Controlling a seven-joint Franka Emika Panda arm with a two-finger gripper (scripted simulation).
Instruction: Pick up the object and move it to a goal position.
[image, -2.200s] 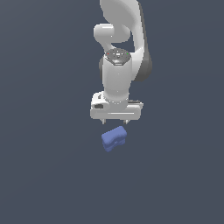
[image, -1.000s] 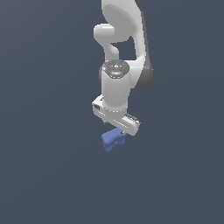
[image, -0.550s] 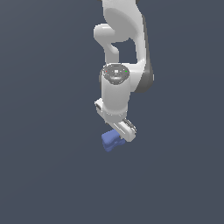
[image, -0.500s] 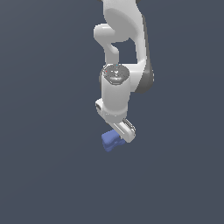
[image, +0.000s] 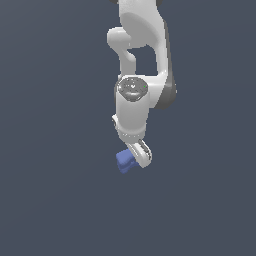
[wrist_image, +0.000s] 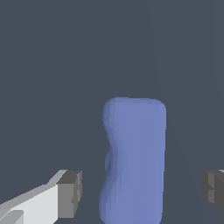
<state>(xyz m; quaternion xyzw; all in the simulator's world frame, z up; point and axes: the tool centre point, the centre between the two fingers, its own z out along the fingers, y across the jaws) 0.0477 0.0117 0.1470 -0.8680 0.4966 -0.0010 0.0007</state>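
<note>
- In the exterior view we see the white arm (image: 134, 107) reaching down over the plain dark grey worktop (image: 55, 190).
- The gripper (image: 136, 156) sits low at the arm's tip, turned so that we look along it almost end-on.
- The periwinkle-blue object (image: 123, 160) lies on the worktop right under the gripper, poking out toward the exterior view's left, its other side hidden behind the white body.
- In the wrist view we find the object (wrist_image: 133, 159) between the two dark grey fingertips (wrist_image: 70, 194).
- The jaws stand apart, with a clear gap on each side of the object, so neither fingertip touches it.
- The object looks elongated, with wavy, lobed sides.
</note>
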